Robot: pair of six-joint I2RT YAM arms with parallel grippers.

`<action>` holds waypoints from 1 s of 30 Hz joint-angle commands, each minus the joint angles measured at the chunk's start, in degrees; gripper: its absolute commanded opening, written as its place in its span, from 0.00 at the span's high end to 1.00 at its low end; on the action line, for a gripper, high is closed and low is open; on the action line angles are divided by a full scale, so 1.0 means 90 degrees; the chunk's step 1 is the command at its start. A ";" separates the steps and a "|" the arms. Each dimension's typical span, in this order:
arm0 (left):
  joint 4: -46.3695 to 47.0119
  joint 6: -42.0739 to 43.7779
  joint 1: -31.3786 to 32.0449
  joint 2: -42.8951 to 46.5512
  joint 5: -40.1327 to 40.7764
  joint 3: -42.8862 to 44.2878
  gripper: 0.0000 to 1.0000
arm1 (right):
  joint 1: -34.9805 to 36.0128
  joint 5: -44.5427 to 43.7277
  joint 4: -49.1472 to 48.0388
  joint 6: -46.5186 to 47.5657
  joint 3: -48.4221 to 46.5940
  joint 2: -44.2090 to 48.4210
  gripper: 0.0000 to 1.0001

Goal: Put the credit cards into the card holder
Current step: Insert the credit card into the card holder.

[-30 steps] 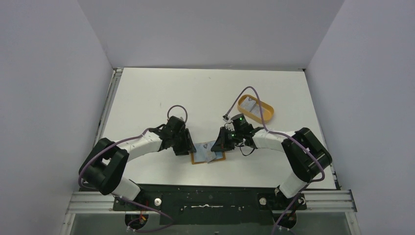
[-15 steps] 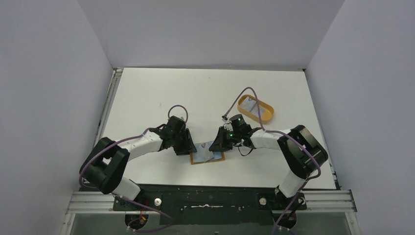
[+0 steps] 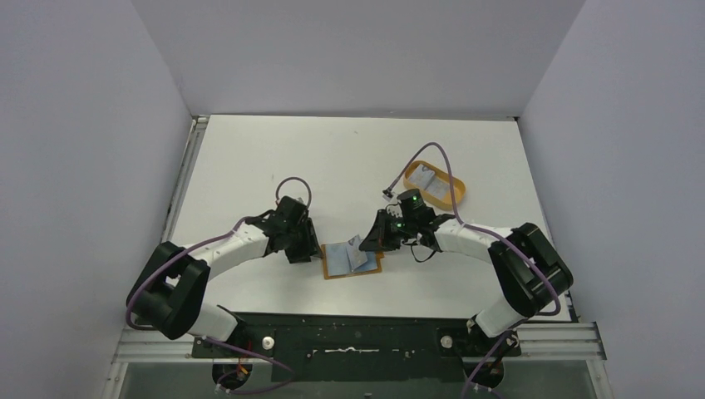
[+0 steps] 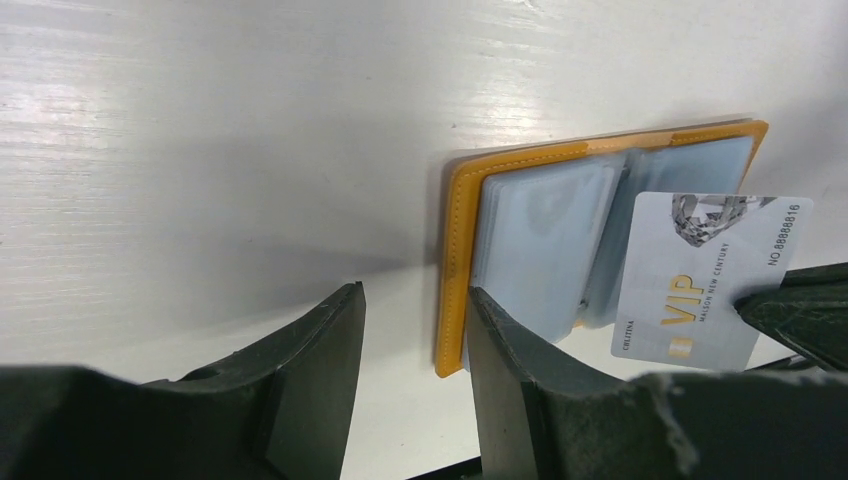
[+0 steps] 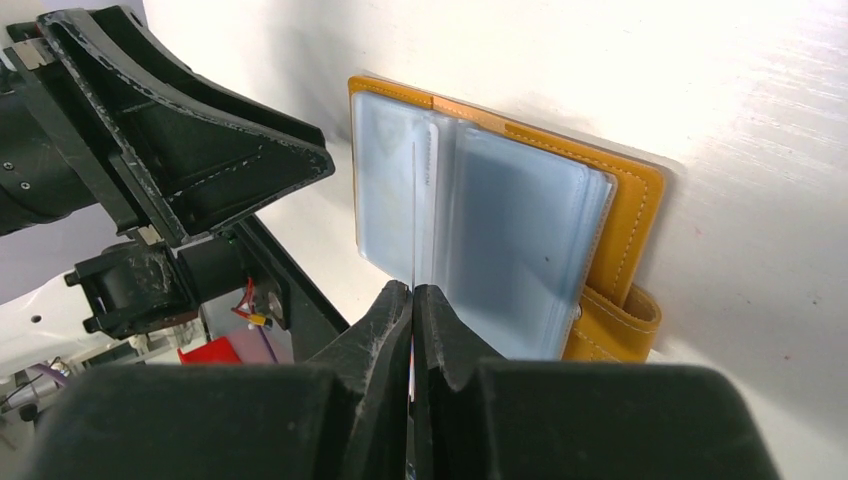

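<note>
The card holder [image 3: 351, 262] lies open and flat on the white counter [image 3: 349, 158], near its front edge, between the two tools, with its clear sleeves facing up and its orange cover beneath. The right tool [image 3: 372, 243] is closed on a credit card [image 4: 710, 275], a pale card marked VIP in gold, pinching it partway along one edge. From the right wrist the card shows edge-on as a thin line rising straight from the fingertips, above the sleeves beside the holder's middle fold, on the half away from the snap tab [image 5: 615, 325]. Whether its far edge has entered a sleeve cannot be told. The left tool [image 3: 306, 248] sits low on the counter just beside the holder's left edge, its jaws apart with the orange rim showing between them. One finger [image 4: 500, 340] is close to the orange rim, and contact cannot be told. Well apart, toward the back right, an orange oval tray [image 3: 453, 196] holds another pale card [image 3: 426, 180].
</note>
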State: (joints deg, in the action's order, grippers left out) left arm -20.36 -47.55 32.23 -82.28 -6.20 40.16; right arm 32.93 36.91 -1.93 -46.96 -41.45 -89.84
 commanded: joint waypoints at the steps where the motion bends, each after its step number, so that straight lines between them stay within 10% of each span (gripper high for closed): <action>1: -0.0085 0.0147 -0.0102 0.0094 0.0108 -0.0042 0.61 | -0.0026 0.0110 -0.0122 0.0086 -0.0062 0.0019 1.00; 30: 0.0282 0.0097 -0.0114 -0.0371 -0.0162 -0.0103 0.62 | 0.0181 0.0189 -0.0337 0.0055 -0.0120 -0.0584 1.00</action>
State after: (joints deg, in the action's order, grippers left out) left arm -18.61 -47.40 31.40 -83.53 -7.84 39.13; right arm 33.74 37.85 -2.00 -46.83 -41.43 -94.04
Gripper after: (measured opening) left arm 0.385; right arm 0.025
